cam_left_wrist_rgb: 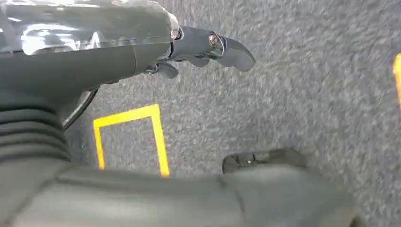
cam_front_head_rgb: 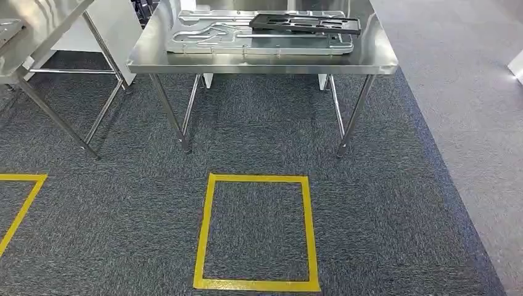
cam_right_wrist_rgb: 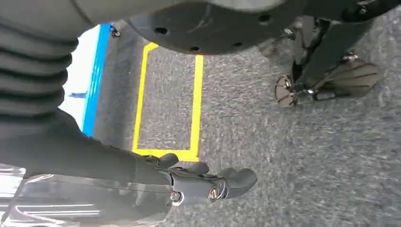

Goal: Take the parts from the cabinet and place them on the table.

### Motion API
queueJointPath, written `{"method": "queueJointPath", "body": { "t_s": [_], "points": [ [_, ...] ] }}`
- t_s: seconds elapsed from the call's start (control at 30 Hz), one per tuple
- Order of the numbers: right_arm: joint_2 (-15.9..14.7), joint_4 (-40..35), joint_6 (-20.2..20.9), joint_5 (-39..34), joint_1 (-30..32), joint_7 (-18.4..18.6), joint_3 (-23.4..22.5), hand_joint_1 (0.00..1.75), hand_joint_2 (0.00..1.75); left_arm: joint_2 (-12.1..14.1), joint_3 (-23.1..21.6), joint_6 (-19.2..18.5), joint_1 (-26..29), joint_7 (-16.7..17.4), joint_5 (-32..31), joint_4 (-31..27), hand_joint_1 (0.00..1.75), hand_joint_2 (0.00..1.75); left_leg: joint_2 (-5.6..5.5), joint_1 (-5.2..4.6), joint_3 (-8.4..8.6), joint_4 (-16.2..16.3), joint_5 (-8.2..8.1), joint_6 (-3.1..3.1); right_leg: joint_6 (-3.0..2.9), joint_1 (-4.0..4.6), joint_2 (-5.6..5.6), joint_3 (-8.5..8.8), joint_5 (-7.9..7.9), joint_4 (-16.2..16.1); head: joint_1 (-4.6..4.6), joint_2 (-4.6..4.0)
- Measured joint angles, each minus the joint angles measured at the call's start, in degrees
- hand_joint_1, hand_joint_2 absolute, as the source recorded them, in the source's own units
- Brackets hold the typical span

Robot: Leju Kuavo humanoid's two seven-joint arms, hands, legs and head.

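Note:
A steel table [cam_front_head_rgb: 259,63] stands ahead of me. On it lies a flat silver stamped part [cam_front_head_rgb: 203,36], and a black frame-shaped part [cam_front_head_rgb: 305,23] rests on top of it toward the right. My left hand [cam_left_wrist_rgb: 198,47] hangs over the grey carpet, fingers loosely stretched out and holding nothing. My right hand [cam_right_wrist_rgb: 203,184] hangs the same way above the carpet, fingers slightly bent and empty. The cabinet is out of sight.
A yellow tape square [cam_front_head_rgb: 256,285] marks the carpet just in front of the table; another yellow corner [cam_front_head_rgb: 21,179] lies at the left. A second steel table [cam_front_head_rgb: 37,24] stands at the far left. Lighter grey flooring [cam_front_head_rgb: 469,92] runs along the right.

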Motion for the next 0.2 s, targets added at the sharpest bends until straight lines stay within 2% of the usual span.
{"method": "queueJointPath", "body": {
  "t_s": [0.03,0.07,0.13,0.17,0.2],
  "points": [
    [-0.2,-0.5,0.2,-1.1,0.0,0.0,1.1,0.00,0.00,0.1,-0.8,-0.2,0.7,0.0,1.2,0.0,0.00,0.00,0.00,0.03,0.28,-0.6,1.25,0.06,0.01,0.01,0.02,0.07,0.00,0.0,0.00,0.00],
    [-0.4,-0.9,0.3,-2.1,0.0,0.0,2.2,0.00,0.00,0.2,-1.6,-0.5,1.3,0.1,2.3,0.0,0.00,0.00,0.00,0.03,1.80,-4.1,3.66,0.23,0.02,0.02,0.08,0.17,-0.01,0.1,0.00,0.00],
    [-0.7,-1.9,0.8,-4.2,-0.1,-0.1,4.4,0.00,0.00,0.5,-3.1,-1.0,2.3,0.1,4.6,0.0,0.00,0.00,0.00,-0.01,6.72,-14.8,9.07,0.84,0.20,0.05,0.11,0.42,-0.06,0.1,0.00,0.00],
    [-0.8,-2.3,0.9,-5.3,0.0,-0.2,5.5,0.00,0.00,0.7,-3.9,-1.1,2.7,0.2,5.8,0.0,0.00,0.00,-0.03,-0.24,8.02,-17.8,8.96,1.32,0.43,0.16,0.09,0.31,-0.03,0.1,0.00,0.00],
    [-1.0,-2.7,0.9,-6.4,-0.1,-0.2,6.7,0.00,0.00,0.8,-4.8,-1.4,3.0,0.2,7.0,0.0,0.00,0.00,-0.01,-0.50,7.95,-18.5,9.04,1.43,0.89,0.34,0.12,0.01,0.06,0.3,0.00,0.00]
  ]
}}
